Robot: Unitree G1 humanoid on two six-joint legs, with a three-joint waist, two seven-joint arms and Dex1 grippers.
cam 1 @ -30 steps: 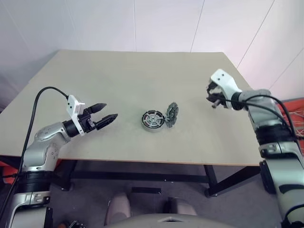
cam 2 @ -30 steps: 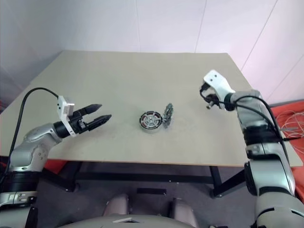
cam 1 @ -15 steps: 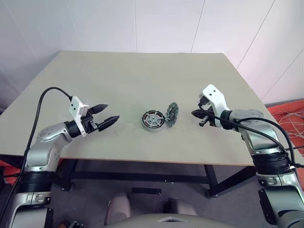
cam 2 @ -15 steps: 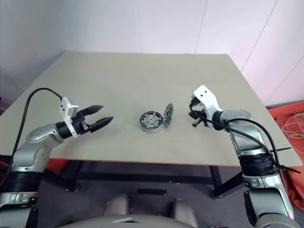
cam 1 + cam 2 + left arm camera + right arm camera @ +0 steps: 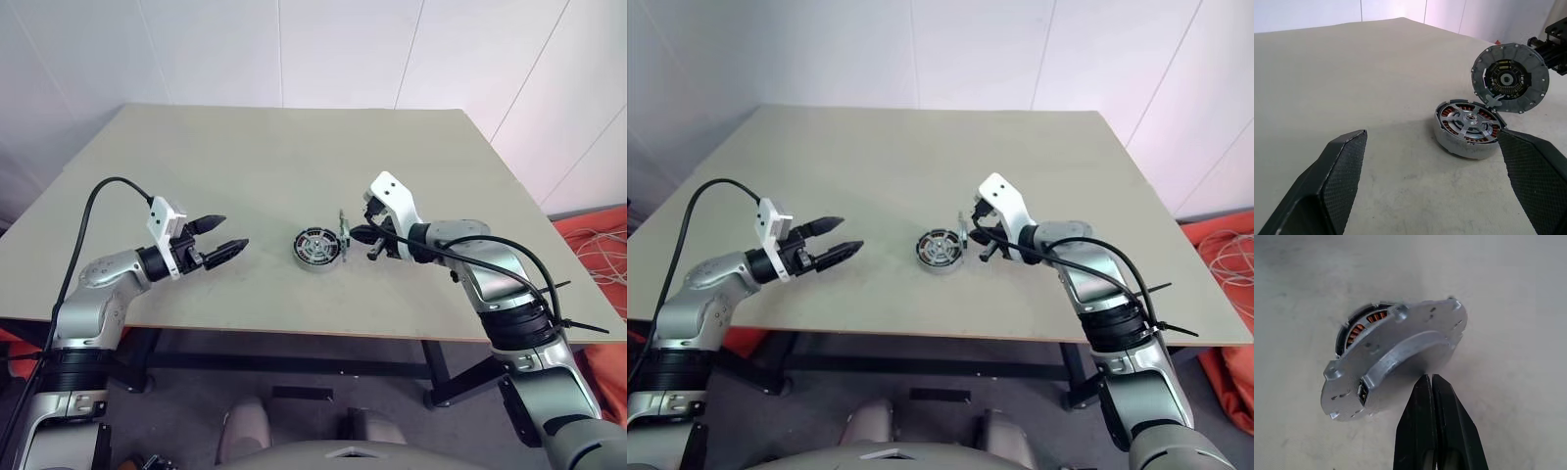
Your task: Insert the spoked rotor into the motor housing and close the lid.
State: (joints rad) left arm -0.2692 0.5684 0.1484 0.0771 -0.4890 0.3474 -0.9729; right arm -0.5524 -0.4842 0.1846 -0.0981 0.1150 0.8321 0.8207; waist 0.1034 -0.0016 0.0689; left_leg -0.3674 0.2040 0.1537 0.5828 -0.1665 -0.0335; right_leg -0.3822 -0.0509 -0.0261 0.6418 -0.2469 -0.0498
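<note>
At table centre: you see the motor housing [image 5: 316, 248] with the spoked rotor [image 5: 1472, 122] inside.
Lid [image 5: 344, 235]: upright at the housing's 3 o'clock edge.
Right gripper [image 5: 364, 235]: pressed together, tips at the lid's back.
Left gripper [image 5: 231, 238]: spread, housing at its 3 o'clock, well apart.

Surface [image 5: 245, 147]: beige, matte.
Motor housing [image 5: 316, 248] near centre, spoked rotor [image 5: 1469, 122] seated inside; lid [image 5: 1510, 79] on edge at its 3 o'clock.
</note>
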